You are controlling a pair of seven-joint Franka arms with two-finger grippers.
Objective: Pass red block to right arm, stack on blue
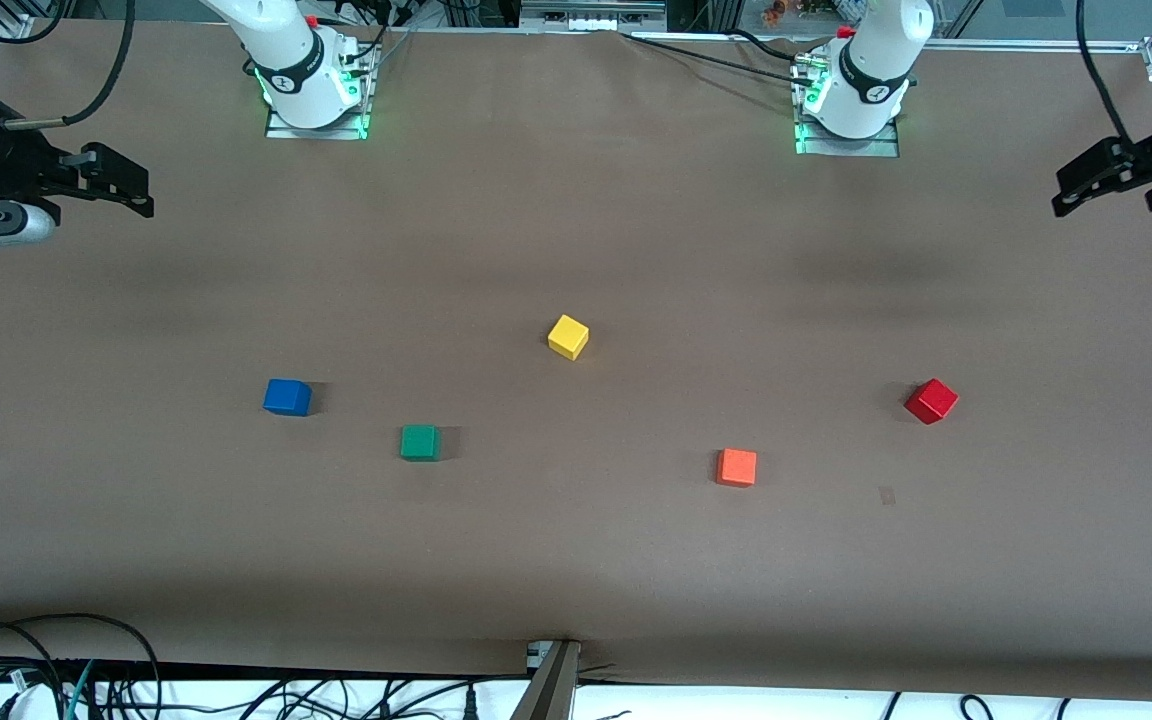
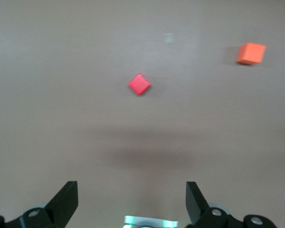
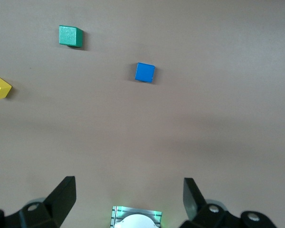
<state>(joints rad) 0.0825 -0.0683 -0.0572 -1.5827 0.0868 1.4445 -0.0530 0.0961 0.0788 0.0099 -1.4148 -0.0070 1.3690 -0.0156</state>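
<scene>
The red block [image 1: 931,401] sits on the brown table toward the left arm's end, turned corner-on; it also shows in the left wrist view [image 2: 139,84]. The blue cube [image 1: 287,397] sits toward the right arm's end and shows in the right wrist view [image 3: 145,72]. My left gripper [image 1: 1076,195] hangs open and empty high over the table's edge at its own end, well apart from the red block. My right gripper [image 1: 131,190] hangs open and empty high over its own end, apart from the blue cube.
A yellow cube [image 1: 568,336] lies mid-table. A green cube [image 1: 420,442] lies nearer the front camera beside the blue one. An orange cube [image 1: 736,467] lies nearer the camera than the red block. Cables run along the table's near edge.
</scene>
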